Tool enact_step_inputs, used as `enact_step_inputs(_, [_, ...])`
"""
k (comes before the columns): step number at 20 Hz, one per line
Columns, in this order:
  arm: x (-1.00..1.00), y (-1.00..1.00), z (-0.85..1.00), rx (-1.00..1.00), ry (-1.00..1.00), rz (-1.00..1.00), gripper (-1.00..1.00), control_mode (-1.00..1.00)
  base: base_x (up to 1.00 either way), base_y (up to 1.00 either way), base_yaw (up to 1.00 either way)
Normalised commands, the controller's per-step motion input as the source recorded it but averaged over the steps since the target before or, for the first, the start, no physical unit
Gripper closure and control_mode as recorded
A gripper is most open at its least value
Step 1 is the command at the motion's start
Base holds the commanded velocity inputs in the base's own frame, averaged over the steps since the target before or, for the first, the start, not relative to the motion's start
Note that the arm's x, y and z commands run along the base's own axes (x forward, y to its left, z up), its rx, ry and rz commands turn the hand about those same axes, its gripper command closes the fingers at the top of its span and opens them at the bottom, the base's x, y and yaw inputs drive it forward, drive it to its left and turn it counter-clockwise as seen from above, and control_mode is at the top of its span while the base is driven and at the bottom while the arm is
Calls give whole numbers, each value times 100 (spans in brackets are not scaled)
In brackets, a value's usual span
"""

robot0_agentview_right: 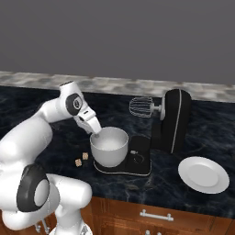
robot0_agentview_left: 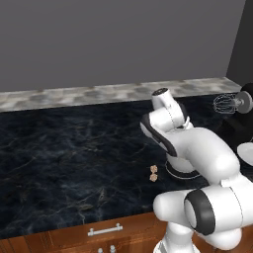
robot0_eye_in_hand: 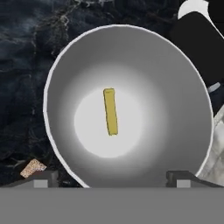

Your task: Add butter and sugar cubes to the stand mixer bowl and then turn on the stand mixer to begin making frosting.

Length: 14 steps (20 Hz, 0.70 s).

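One butter stick (robot0_eye_in_hand: 110, 111) lies in the stand mixer bowl (robot0_agentview_right: 109, 146), under the open, empty claw (robot0_agentview_right: 97, 133). Two sugar cubes (robot0_agentview_right: 81, 159) sit left of one black stand mixer (robot0_agentview_right: 170, 121); one white plate (robot0_agentview_right: 203, 174) rests right. Dark marble worktop (robot0_agentview_right: 202, 133), grey wall (robot0_agentview_right: 119, 36).

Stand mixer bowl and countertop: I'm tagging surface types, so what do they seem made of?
The stand mixer bowl looks like brushed pale metal: smooth grey-white walls with a soft bright sheen at the bottom. The countertop looks like polished dark marble, going by its pale veins.

Two rear base cameras share the counter (robot0_agentview_left: 74, 148); the hand camera apparently looks down close.
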Motion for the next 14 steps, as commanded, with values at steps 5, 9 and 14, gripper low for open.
enact_step_inputs(5, [-14,58,0,0,9,0,-100,-100,0,0,0])
enact_step_inputs(9, [-16,62,0,0,8,0,-100,-100,0,0,0])
enact_step_inputs(14, [-10,58,-1,0,10,0,-100,-100,0,0,0])
